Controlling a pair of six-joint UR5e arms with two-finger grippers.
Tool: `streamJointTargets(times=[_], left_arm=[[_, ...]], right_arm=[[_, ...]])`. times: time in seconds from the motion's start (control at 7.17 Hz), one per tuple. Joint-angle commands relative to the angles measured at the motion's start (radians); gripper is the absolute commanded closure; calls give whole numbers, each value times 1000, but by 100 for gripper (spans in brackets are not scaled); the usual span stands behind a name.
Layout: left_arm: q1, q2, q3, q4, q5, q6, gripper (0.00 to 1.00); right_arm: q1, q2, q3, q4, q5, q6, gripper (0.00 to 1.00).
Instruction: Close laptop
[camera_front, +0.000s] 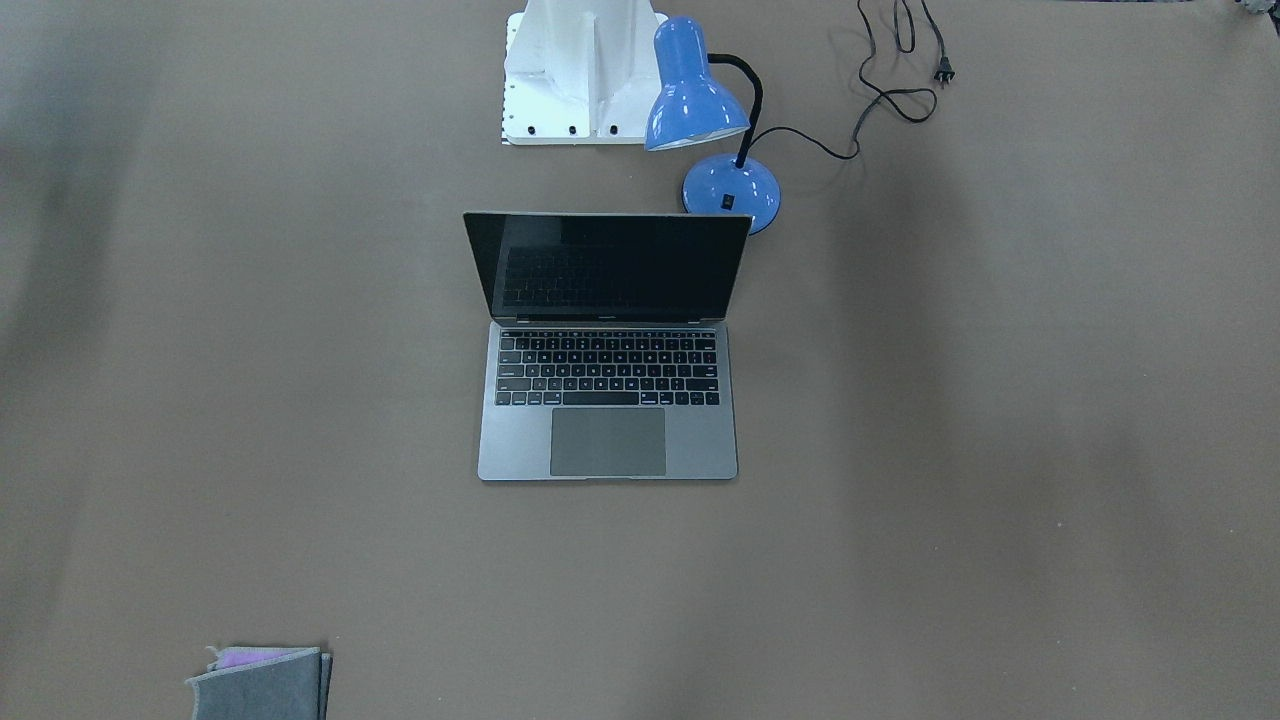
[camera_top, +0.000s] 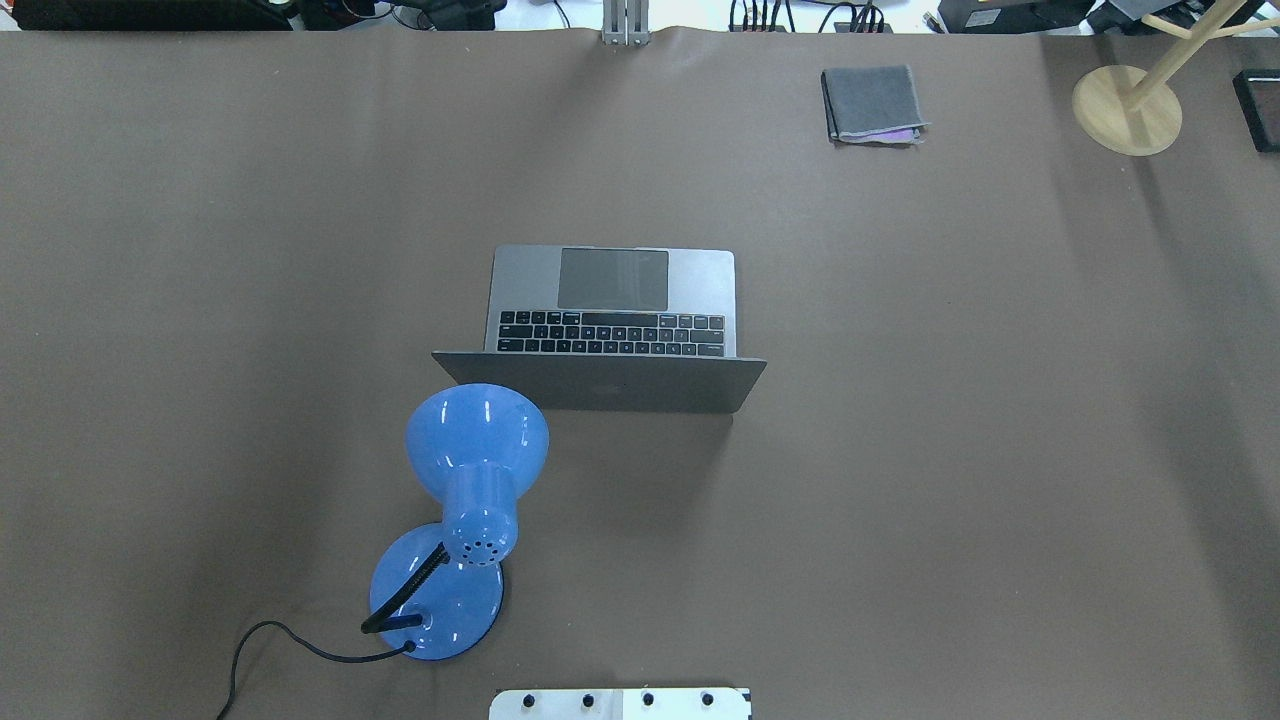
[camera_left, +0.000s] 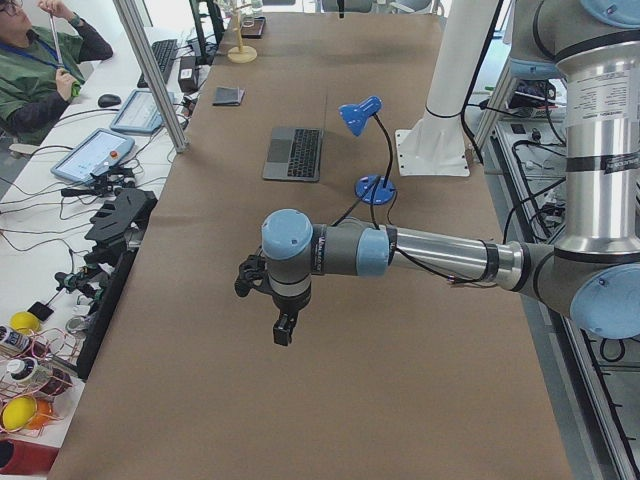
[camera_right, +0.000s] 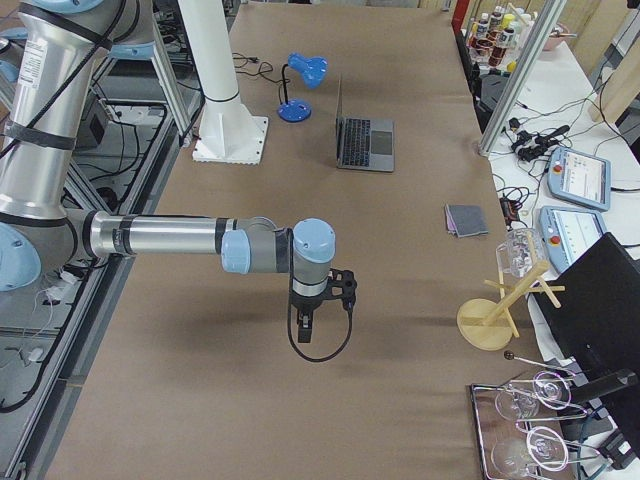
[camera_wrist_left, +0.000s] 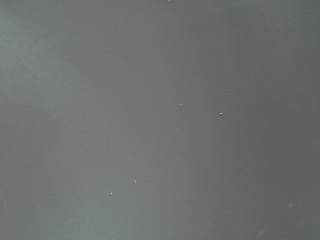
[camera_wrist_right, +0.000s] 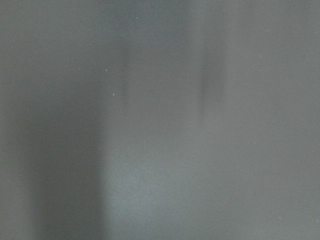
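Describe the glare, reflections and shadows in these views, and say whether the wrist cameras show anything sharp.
Front-facing view: the laptop faintly mirrors its keyboard in its black screen; the blue lamp shows bright glare streaks. Overhead view: the lid casts a soft shadow on the table, toward the robot. Both wrist views: only table surface, with vague shadow bands and a few specks.

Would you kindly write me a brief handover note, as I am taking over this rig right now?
Left claw: hangs over the bare table, touching nothing; open or shut cannot be told.
Right claw: the same, at the other end.
Laptop: mid-table, lid open, dark screen facing away from the robot. A blue lamp stands close behind the lid, on the robot's left.
Done: nothing yet.
Left: reach the lid and fold it down onto the keyboard, minding the lamp.
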Motion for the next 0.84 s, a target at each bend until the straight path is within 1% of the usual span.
streamJointTargets(times=[0.0,0.42,0.56,0.7], left_arm=[[0,0,-6,-1,0,0,1],[0,-11,-12,-3,0,0,1],[0,-15,-18,-4,-3,-2,1],[0,-21,-28,-4,-2,-2,1]], right_arm=[[0,-2,0,0,0,0,0],[0,1,3,1,2,2,0],[0,1,5,56,0,3,0],[0,-4,-5,174,0,8,0]])
